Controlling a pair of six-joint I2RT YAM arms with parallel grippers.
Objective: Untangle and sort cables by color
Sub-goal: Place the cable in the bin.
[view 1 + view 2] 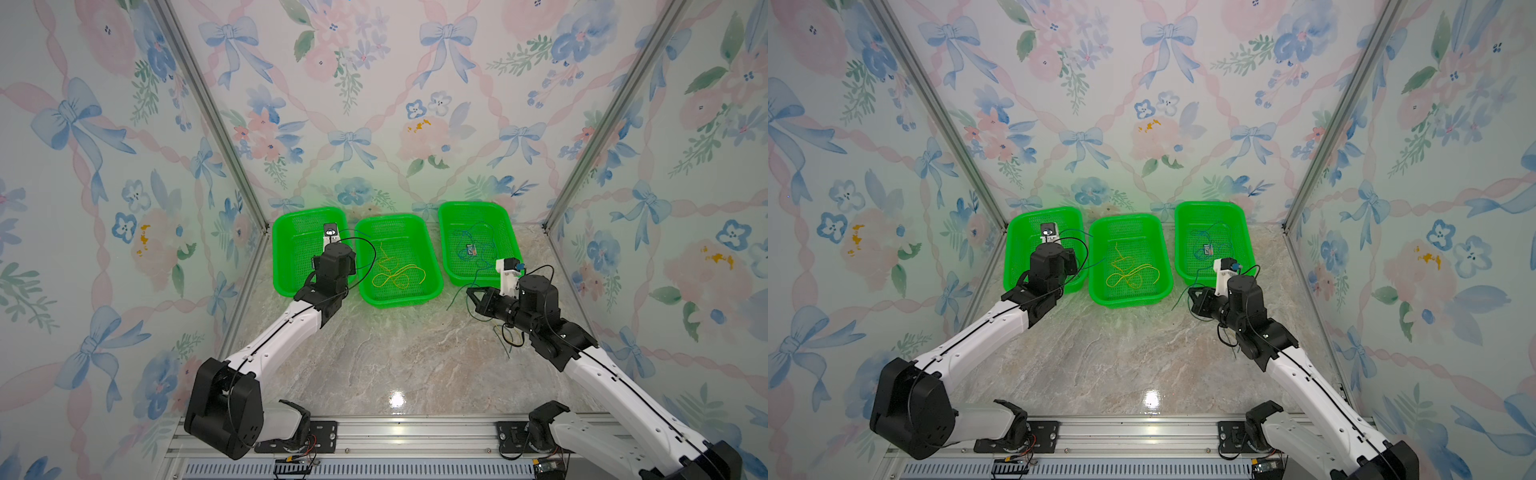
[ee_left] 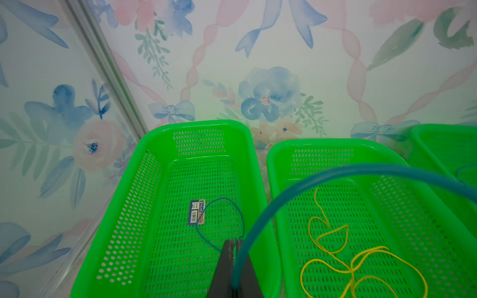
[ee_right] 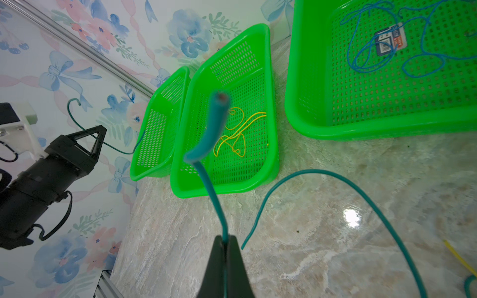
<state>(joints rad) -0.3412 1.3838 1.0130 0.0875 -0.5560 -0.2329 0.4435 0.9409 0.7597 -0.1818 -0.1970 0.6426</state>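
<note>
My left gripper (image 2: 233,243) hangs over the left green basket (image 1: 276,249), shut on a dark green cable (image 2: 322,171) that arcs away over the middle basket (image 1: 399,300). A thin loop of cable (image 2: 219,201) lies in the left basket. Near the right basket's (image 1: 473,204) front corner, my right gripper (image 1: 471,293) (image 3: 225,238) is shut on another stretch of dark green cable (image 3: 206,178), and a strand (image 1: 457,296) trails on the table. Yellow cables (image 1: 395,276) lie in the middle basket and blue cables (image 1: 473,245) in the right one.
A small tangle of yellow and green wire (image 1: 509,337) lies on the marble table (image 1: 395,357) under my right arm. Each outer basket has a sticker (image 2: 197,212) on its floor. Floral walls close in the back and both sides.
</note>
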